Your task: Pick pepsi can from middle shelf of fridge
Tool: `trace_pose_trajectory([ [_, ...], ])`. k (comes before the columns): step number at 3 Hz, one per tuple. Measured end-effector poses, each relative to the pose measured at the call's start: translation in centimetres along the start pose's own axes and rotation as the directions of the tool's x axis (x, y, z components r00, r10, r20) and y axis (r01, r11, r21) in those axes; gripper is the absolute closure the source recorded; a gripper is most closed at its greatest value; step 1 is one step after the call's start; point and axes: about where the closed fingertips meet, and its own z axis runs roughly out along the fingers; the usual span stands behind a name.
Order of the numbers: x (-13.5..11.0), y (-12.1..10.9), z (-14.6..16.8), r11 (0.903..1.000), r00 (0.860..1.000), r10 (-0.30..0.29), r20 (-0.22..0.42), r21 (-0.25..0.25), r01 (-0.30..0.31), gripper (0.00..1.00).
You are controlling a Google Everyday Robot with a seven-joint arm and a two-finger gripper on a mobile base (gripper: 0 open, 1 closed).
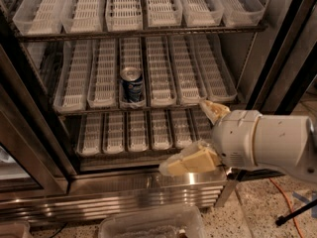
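The pepsi can point(132, 85) stands upright at the front of the third lane from the left on the middle shelf point(184, 78) of the fridge point(148, 192). It is dark blue with a silver top. My gripper point(183, 137) is outside the fridge, below and to the right of the can, level with the bottom rack. Its two yellowish fingers point(190, 161) are spread wide apart and hold nothing. The white arm point(262, 143) comes in from the right.
The top rack point(124, 6) and bottom rack point(138, 130) hold only bare clear lanes. A dark door frame point(29, 133) stands at left and another point(282, 58) at right. A clear plastic bin point(148, 224) and an orange cable point(282, 197) lie on the floor.
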Motion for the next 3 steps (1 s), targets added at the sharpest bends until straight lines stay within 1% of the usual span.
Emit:
trace_pose_trajectory([
  [1,1.6,1.6,1.7,0.9974,0.995,0.047,0.089,0.05,-0.052,0.0],
  [2,1.9,2.3,3.3,0.9896,0.976,0.094,0.196,0.089,-0.113,0.0],
  [3,2.7,1.3,4.1,0.9635,0.936,0.167,0.31,0.15,-0.221,0.0],
])
